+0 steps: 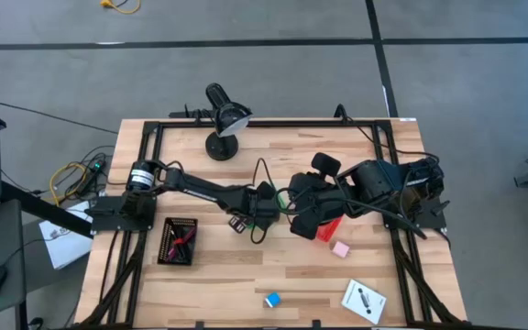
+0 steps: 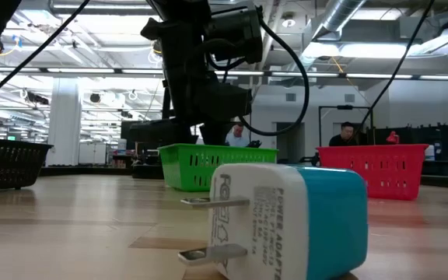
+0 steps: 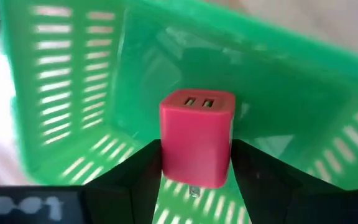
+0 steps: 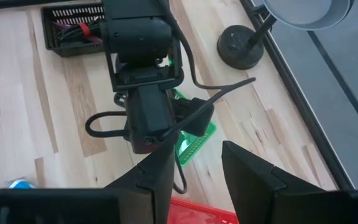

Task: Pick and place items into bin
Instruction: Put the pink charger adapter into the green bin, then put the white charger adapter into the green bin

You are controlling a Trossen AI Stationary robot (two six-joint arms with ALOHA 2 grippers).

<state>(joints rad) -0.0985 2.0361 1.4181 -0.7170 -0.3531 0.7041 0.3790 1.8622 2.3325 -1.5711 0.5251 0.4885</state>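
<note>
Surface w/ green bin (image 3: 73,93): left gripper (image 3: 196,163) above it, fingers part open each side of red-pink block (image 3: 197,137); right gripper (image 4: 194,171) fingers apart.

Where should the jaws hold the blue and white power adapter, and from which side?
Grip the power adapter by its blocky body, across its flat sides, coming from above: it lies on the table with its prongs sticking out level, so avoid that end.

Red-pink plastic charger block (image 3: 197,138) with a pale face, slotted bright green plastic basket (image 3: 73,93), red slatted basket (image 2: 376,169), white-and-blue adapter cube (image 2: 286,222), pale striped wooden table (image 1: 246,275)
</note>
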